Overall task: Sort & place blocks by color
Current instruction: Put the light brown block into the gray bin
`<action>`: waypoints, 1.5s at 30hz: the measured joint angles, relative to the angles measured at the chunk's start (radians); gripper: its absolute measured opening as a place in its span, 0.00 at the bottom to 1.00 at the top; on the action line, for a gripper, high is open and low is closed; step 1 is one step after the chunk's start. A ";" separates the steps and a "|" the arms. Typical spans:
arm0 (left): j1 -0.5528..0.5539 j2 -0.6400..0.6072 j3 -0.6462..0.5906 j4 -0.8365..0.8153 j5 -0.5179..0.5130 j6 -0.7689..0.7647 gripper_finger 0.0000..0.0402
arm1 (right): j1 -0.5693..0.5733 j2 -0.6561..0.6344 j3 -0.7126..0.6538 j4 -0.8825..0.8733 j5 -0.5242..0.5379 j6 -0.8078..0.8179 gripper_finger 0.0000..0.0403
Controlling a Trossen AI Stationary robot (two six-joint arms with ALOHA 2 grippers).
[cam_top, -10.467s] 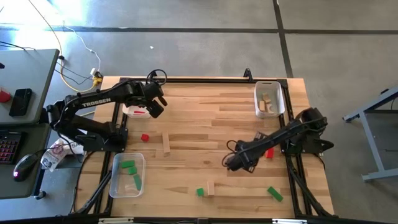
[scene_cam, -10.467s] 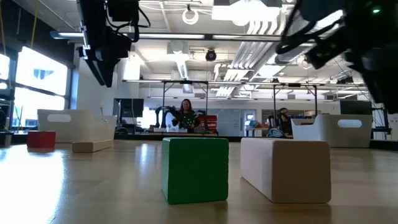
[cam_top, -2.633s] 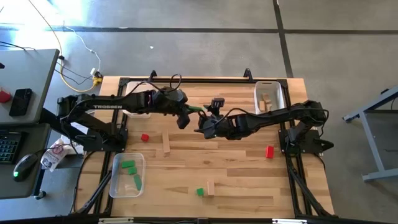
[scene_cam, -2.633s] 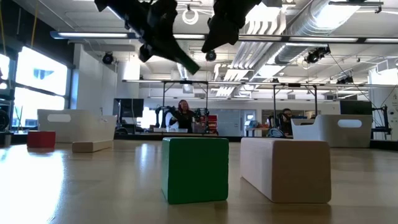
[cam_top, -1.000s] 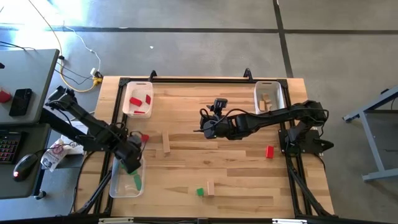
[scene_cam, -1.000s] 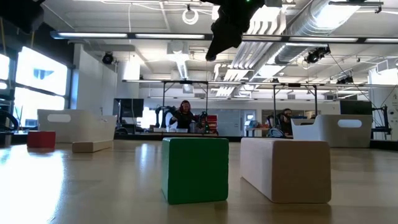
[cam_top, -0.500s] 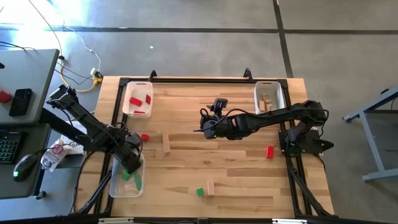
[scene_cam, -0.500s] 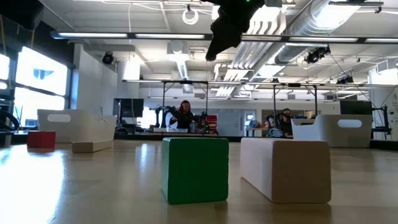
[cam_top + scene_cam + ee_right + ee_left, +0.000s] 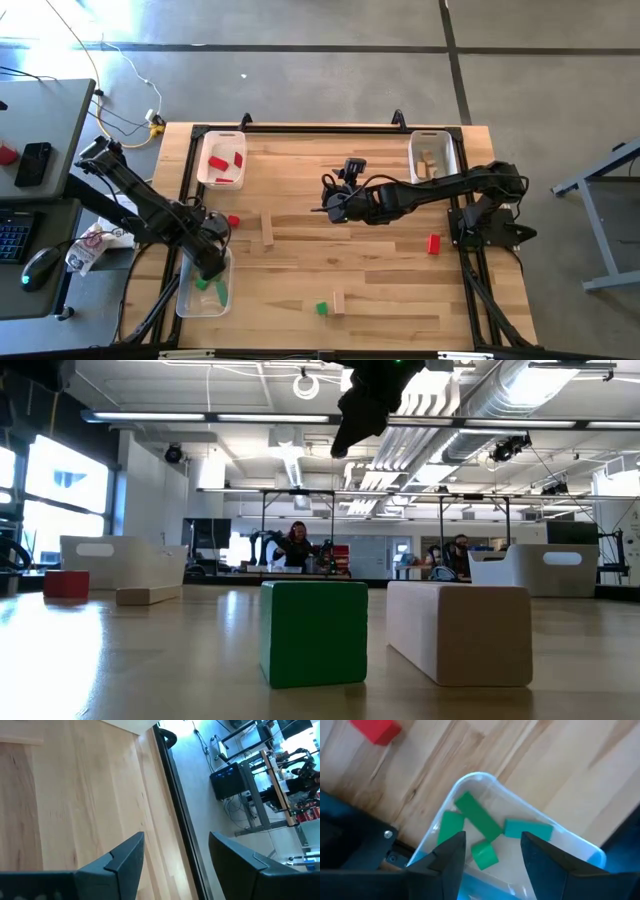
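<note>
Green blocks (image 9: 479, 822) lie in the clear tray (image 9: 187, 296) at the table's near-left corner, under the left gripper (image 9: 489, 854) — fingers spread, nothing between them. Just beside it, a loose red block (image 9: 233, 221); further right, a wood block (image 9: 267, 230), then a green (image 9: 321, 309) and wood pair. Right gripper (image 9: 330, 203) hovers mid-table, jaws apart (empty). Risk: left arm lifting carelessly could catch the tray rim and tip it — spilling sorted blocks.
</note>
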 joint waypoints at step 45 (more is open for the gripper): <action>0.541 0.021 0.114 0.348 -0.424 0.347 0.50 | -0.031 0.000 0.000 0.000 -0.082 0.029 0.52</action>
